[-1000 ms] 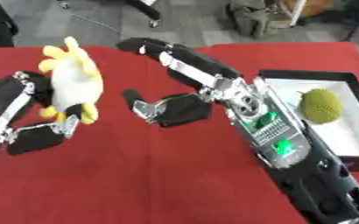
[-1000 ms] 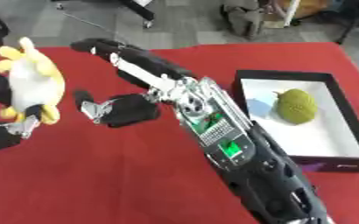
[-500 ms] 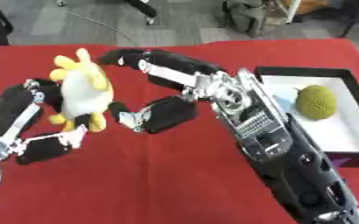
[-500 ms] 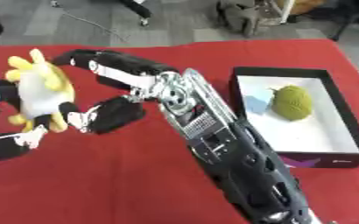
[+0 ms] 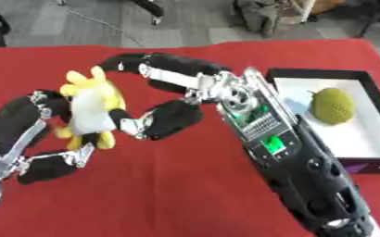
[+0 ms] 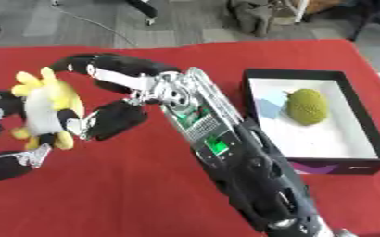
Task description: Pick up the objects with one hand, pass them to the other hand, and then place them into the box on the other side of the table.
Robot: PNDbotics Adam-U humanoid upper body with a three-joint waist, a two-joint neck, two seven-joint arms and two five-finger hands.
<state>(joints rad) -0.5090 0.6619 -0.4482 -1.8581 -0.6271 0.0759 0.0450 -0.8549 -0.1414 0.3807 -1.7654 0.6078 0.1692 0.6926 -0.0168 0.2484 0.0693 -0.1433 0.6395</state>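
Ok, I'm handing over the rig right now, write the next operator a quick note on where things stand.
Left hand: curled round the yellow and white plush toy, held above the red table.
Right hand: reached across to the toy, fingers at its side; whether it grips yet, I can't tell.
Box: on the right side, already holding a green bumpy fruit.
Done: toy picked up and brought to the handover.
Left: finish the pass to the right hand, then put the toy in the box.
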